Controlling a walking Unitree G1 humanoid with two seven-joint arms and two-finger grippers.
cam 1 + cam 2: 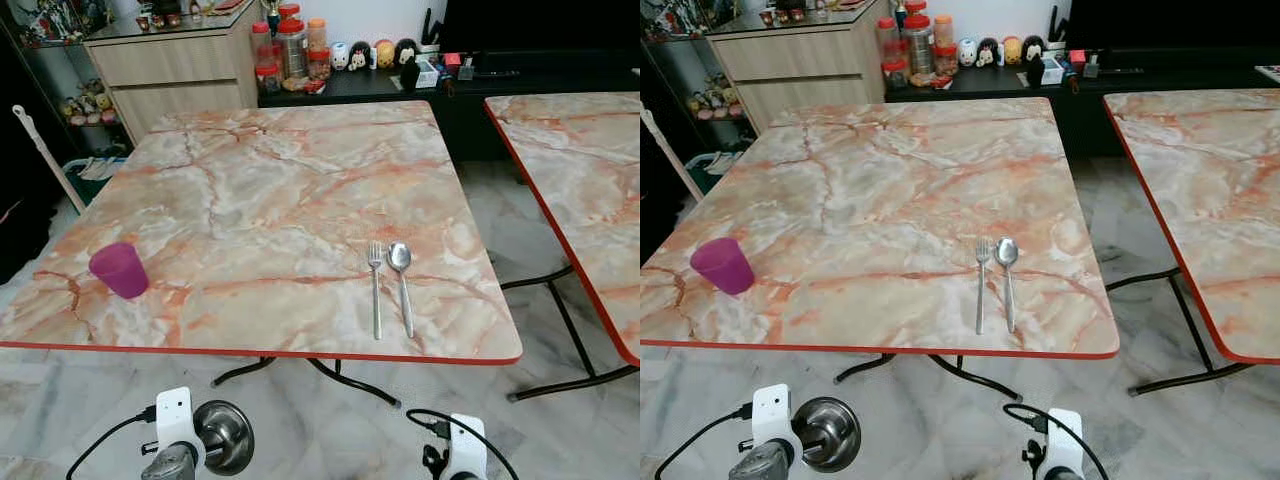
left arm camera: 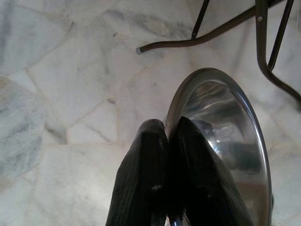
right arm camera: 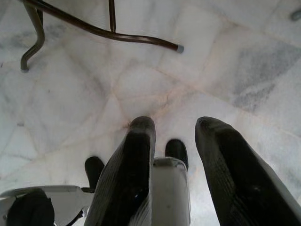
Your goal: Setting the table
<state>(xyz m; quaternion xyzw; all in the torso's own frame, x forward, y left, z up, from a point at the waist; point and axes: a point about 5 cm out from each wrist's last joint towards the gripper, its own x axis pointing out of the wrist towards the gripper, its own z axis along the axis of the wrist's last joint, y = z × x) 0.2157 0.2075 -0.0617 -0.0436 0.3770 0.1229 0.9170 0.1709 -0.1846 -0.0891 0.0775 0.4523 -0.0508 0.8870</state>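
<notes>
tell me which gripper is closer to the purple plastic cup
Left. The left gripper, holding a shiny steel bowl, hangs below the table edge under the purple plastic cup; the right gripper hangs farther right.

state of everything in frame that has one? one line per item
left gripper: shut on the rim of the steel bowl, held well above the floor
steel bowl: held on edge, off the table, looks empty
right gripper: open, holding nothing, pointing at the floor
purple cup: upright on the table's near left corner, contents not visible
fork: flat on the table, tines pointing away
spoon: flat beside the fork on its right, bowl end away
</notes>
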